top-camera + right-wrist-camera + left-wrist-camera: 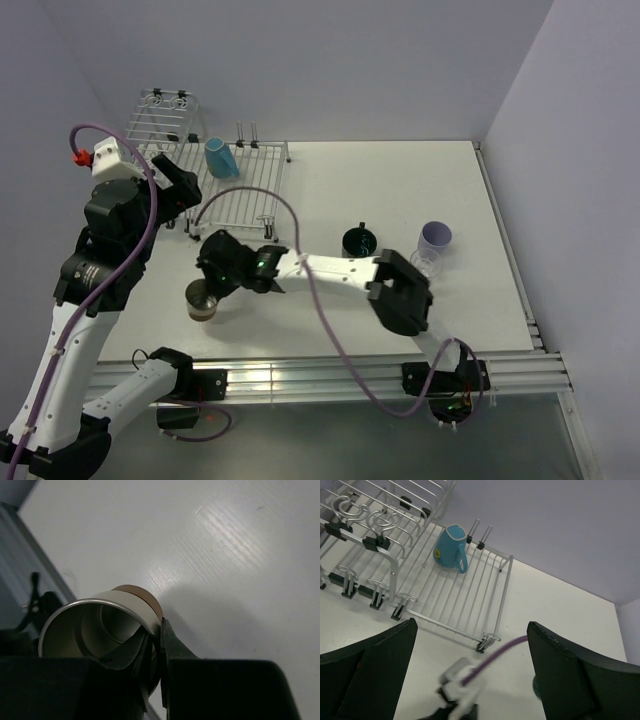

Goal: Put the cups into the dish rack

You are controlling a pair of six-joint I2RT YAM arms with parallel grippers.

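The tan-brown cup [202, 301] is near the table's front left. My right gripper [216, 284] is shut on its rim, one finger inside and one outside; the right wrist view shows the cup [120, 607] and the gripper [159, 641] close up. The light-blue mug [220, 157] lies on the flat grid of the white dish rack [245, 195], and also shows in the left wrist view [450, 547]. The dark teal mug [360, 241], lavender tumbler [435, 237] and clear tumbler [425, 263] stand on the table at the right. My left gripper [183, 195] is open and empty above the rack's near edge.
The rack's taller basket part [165, 115] is at the far left, and the rack [470, 597] fills the upper left wrist view. My right arm's purple cable [492, 655] runs under the left gripper [471, 630]. The table's front rail [300, 375] lies close in front of the cup.
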